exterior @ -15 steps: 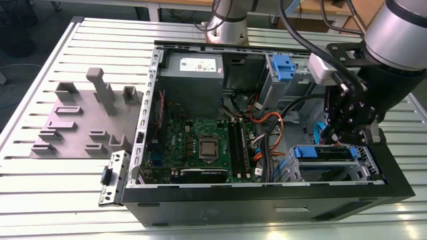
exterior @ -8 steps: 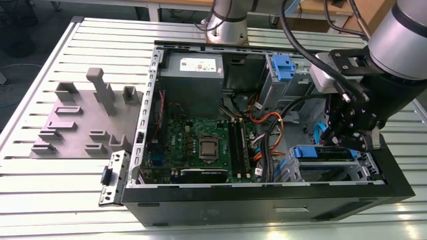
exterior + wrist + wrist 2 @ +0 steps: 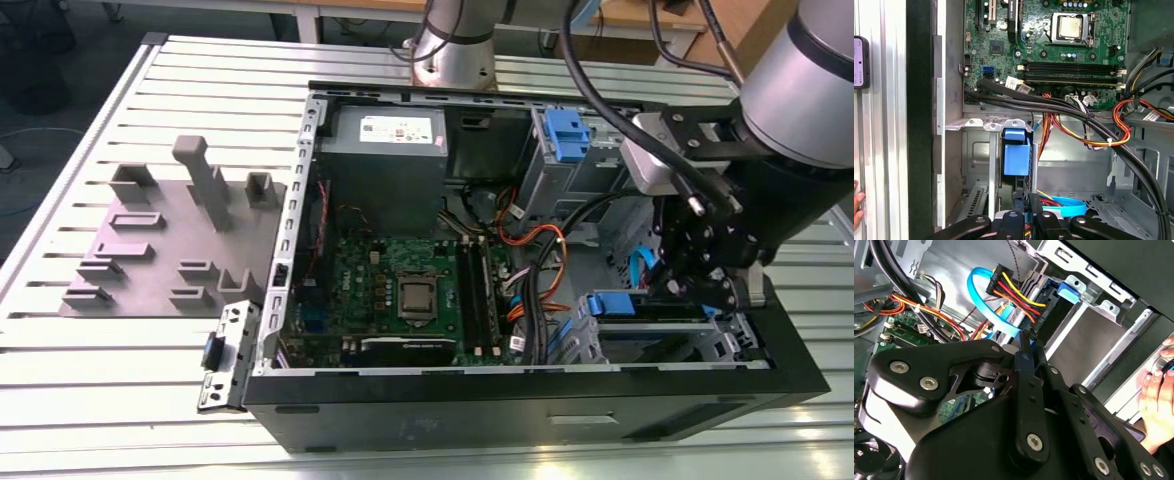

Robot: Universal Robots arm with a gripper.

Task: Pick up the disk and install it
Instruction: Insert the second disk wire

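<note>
already disk (image 3: 1016,154) in drive bay, just beyond gripper (image 3: 1024,200)

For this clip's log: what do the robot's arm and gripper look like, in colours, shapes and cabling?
The arm is a thick silver-grey tube with a pale grey block at the wrist. Black cables loop from behind it down to that block. The gripper is matte black, built of flat linked bars joined by silver screws, narrowing to slim black fingers. The arm's base is a silver-grey column.
</note>
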